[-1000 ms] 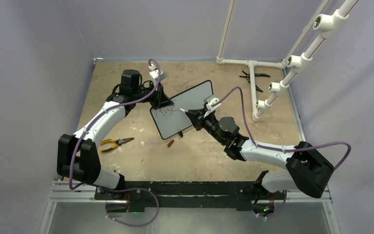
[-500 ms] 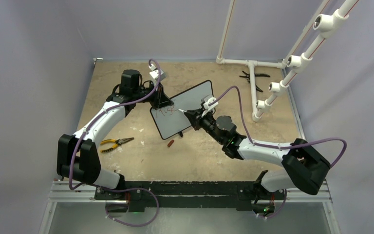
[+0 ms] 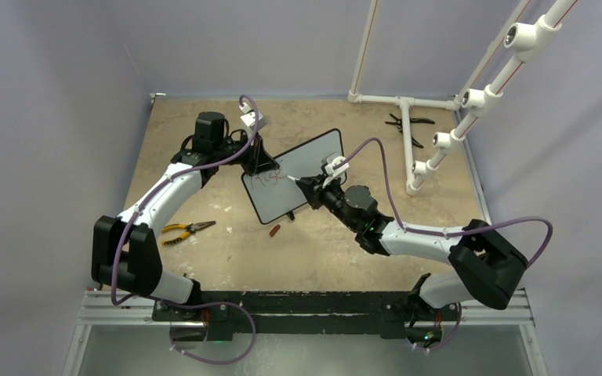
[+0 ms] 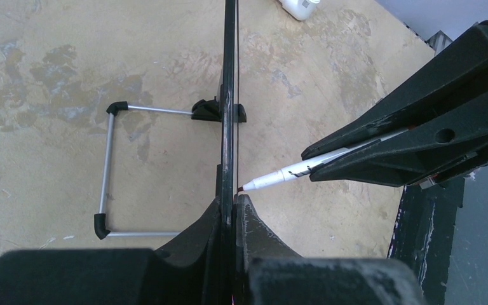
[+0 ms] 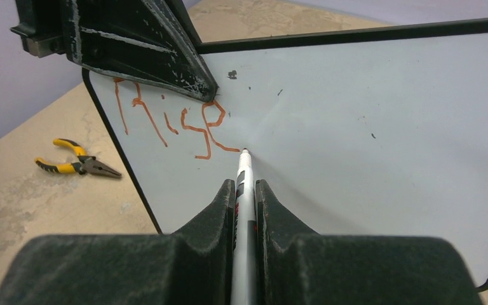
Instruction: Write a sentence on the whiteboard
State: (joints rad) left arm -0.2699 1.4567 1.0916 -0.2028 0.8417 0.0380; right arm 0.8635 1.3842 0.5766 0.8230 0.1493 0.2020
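Observation:
The whiteboard [image 3: 302, 168] stands tilted on the table, white with a thin black frame. My left gripper [image 3: 262, 162] is shut on its upper left edge; in the left wrist view the board [image 4: 229, 76] shows edge-on between the shut jaws [image 4: 234, 202]. My right gripper [image 5: 245, 185] is shut on a white marker [image 5: 244, 175], whose tip touches the board [image 5: 381, 121] just right of the sentence [image 5: 171, 121], red letters reading "Rise". In the left wrist view the marker [image 4: 279, 176] comes in from the right, its tip at the board's face.
Yellow-handled pliers [image 3: 186, 229] lie on the table left of the board, and a small red cap [image 3: 275, 230] lies in front of it. Black pliers [image 3: 405, 125] and a white pipe frame [image 3: 439, 141] are at the back right. The board's wire stand [image 4: 109, 171] sticks out behind it.
My right arm has shifted a little to the left with the marker held at the board. The left arm and the board have not moved.

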